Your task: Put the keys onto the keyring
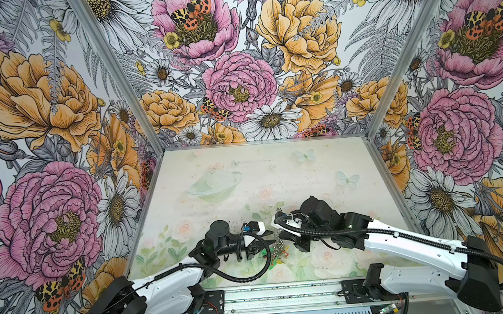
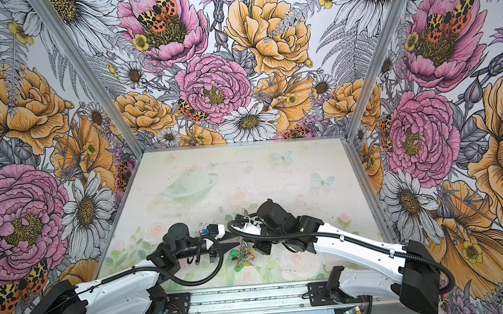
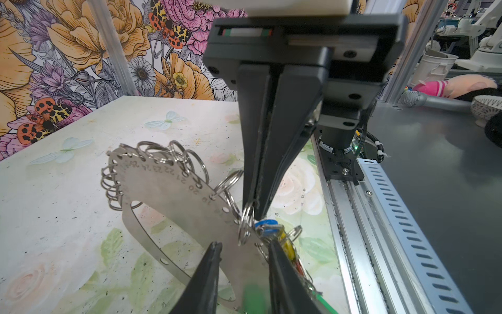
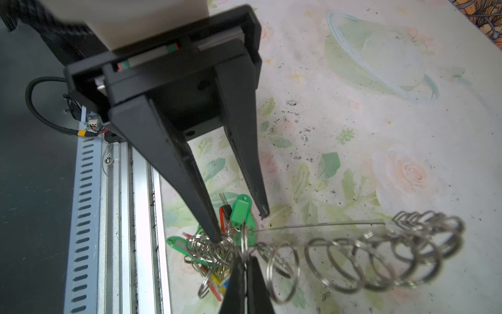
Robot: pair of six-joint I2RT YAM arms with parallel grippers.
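Note:
The keyring is a flat grey metal oval with numbers stamped on it and small wire rings along its edge. It stands tilted over the table, its low end by the tags. My right gripper is shut on one wire ring; the left wrist view shows its tips pinching it. My left gripper is open, with the band behind the gap between its fingers. A blue tag of the keys shows just past one left finger; the key itself is hidden. In a top view both grippers meet at the keyring.
A bunch of keys with green, red and yellow tags hangs from the rings above the table. An aluminium rail runs along the front table edge, close to the grippers. Floral walls enclose the other three sides.

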